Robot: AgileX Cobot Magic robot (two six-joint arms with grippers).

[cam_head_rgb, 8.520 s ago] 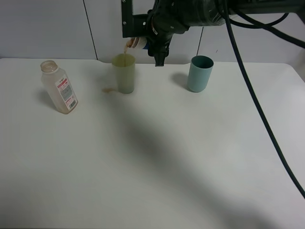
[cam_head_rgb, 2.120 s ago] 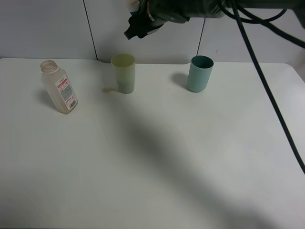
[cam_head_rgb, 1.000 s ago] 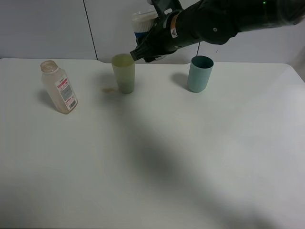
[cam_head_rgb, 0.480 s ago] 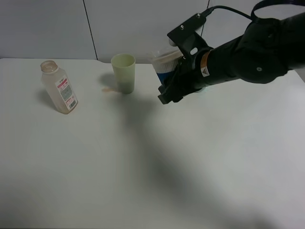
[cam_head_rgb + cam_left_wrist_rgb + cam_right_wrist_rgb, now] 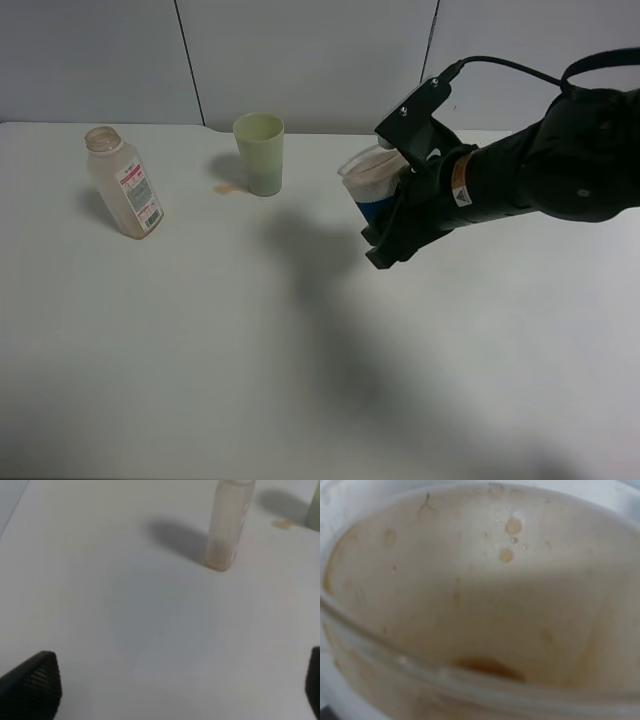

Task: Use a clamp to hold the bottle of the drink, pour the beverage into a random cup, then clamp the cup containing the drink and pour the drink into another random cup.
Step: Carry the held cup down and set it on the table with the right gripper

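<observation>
My right gripper is shut on a white cup with a blue band and holds it above the table, right of centre, tilted a little. The right wrist view looks into this cup: brown streaks, a few drops and a little liquid at the bottom. A pale green cup stands at the back, apart from the gripper. The clear drink bottle, uncapped and nearly empty, stands at the far left; it also shows in the left wrist view. My left gripper is open and empty, short of the bottle.
A small brown spill lies on the white table just left of the green cup; it shows in the left wrist view too. The teal cup seen earlier is hidden behind my right arm.
My right arm has carried the white and blue cup from above the green cup down and to the right, turning it back toward upright. The bottle and green cup have not moved.
</observation>
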